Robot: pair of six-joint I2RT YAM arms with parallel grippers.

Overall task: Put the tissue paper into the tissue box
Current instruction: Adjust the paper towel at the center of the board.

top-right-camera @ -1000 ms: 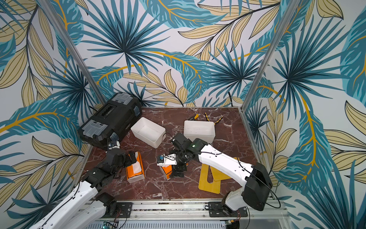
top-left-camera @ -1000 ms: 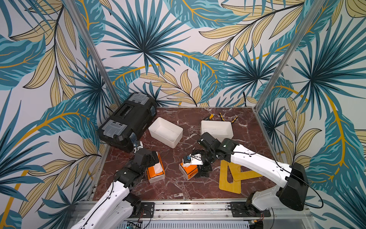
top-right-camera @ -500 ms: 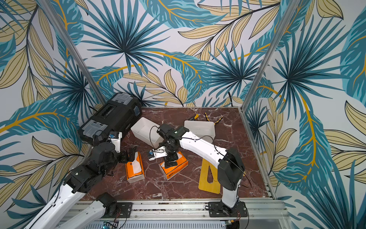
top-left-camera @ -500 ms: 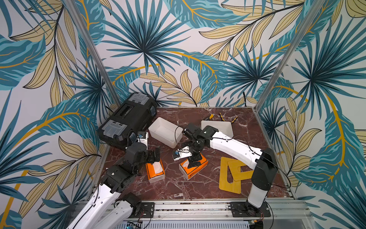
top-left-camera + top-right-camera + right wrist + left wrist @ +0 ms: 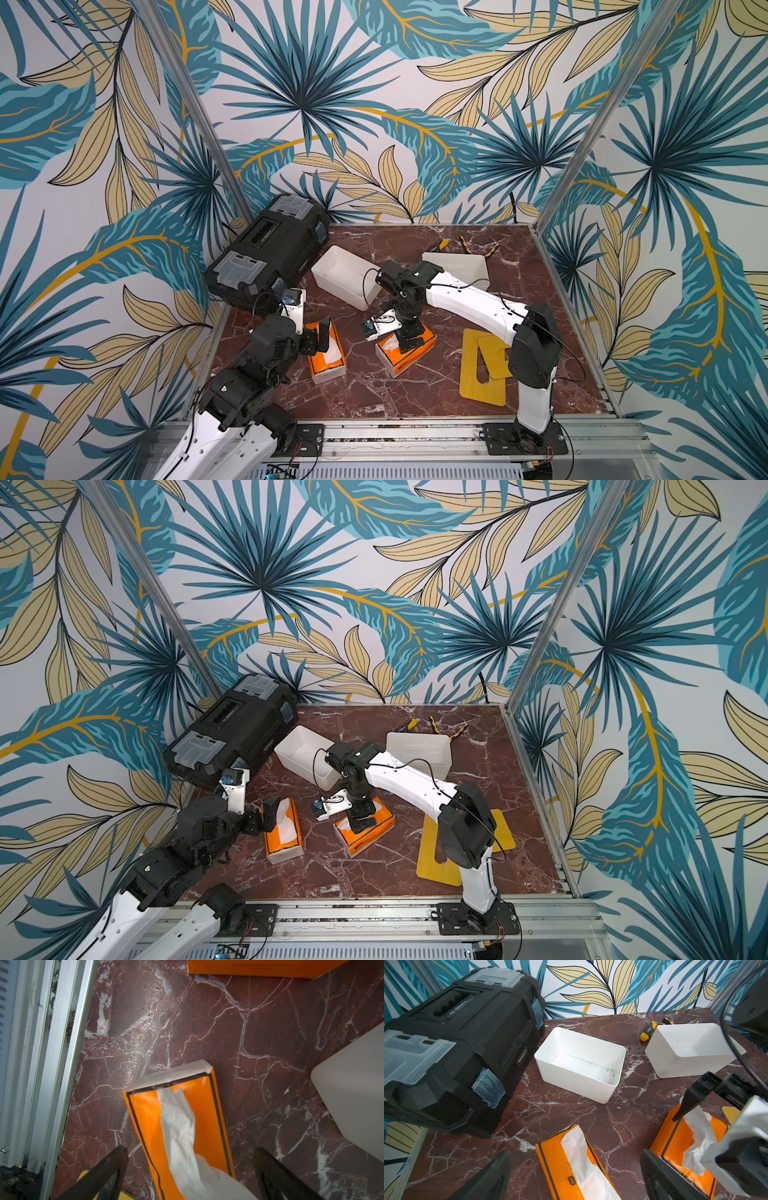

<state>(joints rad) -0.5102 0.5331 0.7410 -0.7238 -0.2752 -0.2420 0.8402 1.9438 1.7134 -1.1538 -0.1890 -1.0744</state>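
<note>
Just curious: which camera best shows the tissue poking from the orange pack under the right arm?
Right wrist view: the tissue lies large inside the open right gripper. The left wrist view catches it partly behind that gripper; in both top views the gripper mostly covers it.

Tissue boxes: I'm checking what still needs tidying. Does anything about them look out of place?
Yes: white tissue sticks out, crumpled, from the top slot of the left tissue box, and a long tissue strip trails out of the right tissue box. Neither is tucked in.
</note>
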